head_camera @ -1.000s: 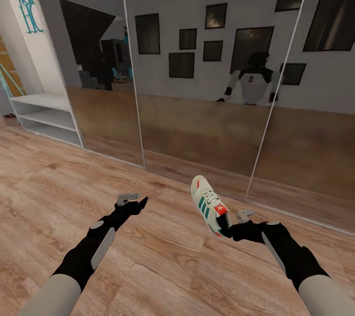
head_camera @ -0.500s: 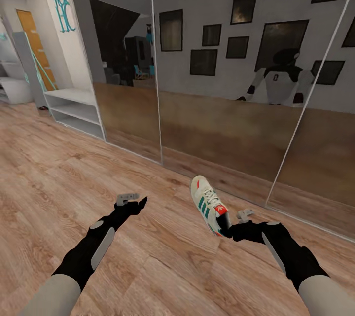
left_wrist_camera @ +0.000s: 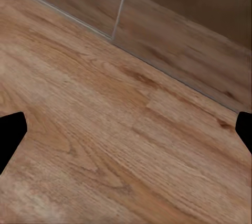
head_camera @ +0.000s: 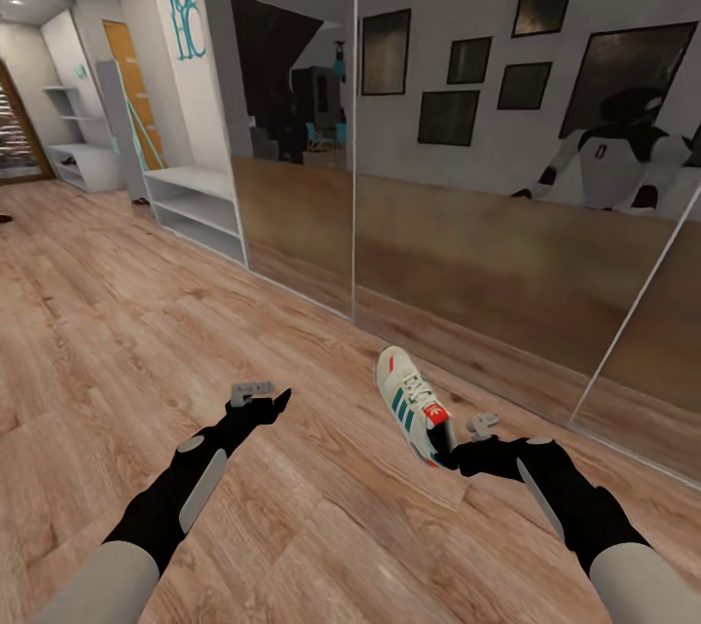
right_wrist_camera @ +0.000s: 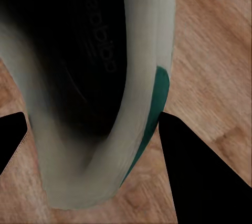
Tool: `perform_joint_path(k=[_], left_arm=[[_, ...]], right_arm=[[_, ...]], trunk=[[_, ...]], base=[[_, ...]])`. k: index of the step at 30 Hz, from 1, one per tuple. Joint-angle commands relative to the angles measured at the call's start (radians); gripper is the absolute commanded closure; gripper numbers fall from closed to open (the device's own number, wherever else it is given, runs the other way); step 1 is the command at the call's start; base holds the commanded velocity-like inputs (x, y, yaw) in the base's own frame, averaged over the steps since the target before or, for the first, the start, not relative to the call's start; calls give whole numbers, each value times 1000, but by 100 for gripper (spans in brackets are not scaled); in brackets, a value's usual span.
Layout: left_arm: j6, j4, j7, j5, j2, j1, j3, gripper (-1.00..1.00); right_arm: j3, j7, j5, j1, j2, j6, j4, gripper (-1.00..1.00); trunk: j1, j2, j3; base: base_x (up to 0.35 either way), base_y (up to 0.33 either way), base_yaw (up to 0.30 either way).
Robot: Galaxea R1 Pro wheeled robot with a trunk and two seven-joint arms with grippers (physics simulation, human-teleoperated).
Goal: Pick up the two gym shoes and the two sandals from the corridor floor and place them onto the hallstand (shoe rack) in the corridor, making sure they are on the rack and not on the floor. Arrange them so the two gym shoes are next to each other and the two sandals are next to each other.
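one gym shoe [head_camera: 414,403] sits clamped by its heel in my right tool [head_camera: 455,455], above the wooden floor [head_camera: 117,332]; my left tool [head_camera: 261,396] is spread, empty. i'd keep the grip firm, driving toward the corridor racks.

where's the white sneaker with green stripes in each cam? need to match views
Head view: the white lace-up sneaker with green side stripes is low, right of centre, heel end at the right hand.
Left wrist view: not in it.
Right wrist view: the sneaker's dark opening and pale heel wall lie between the fingers.
Shared landmark: the wood-plank floor.
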Motion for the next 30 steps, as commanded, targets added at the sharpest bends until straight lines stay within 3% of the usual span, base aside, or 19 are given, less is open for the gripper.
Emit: perform_joint_path(k=[1, 12, 30], left_arm=[[6, -1, -1, 11, 1, -1, -2, -100], [6, 0, -1, 11, 1, -1, -2, -100], [5, 0, -1, 11, 1, 0, -2, -100]], right_arm=[[2, 0, -3, 0, -1, 7, -2, 100], [2, 0, -3, 0, -1, 6, -2, 100], [2, 0, -5, 0, -2, 6, -4, 100]], trunk=[[0, 0, -2], [0, 0, -13], [0, 0, -14]], base=[[176, 0, 262], [303, 77, 261], [307, 166, 14]])
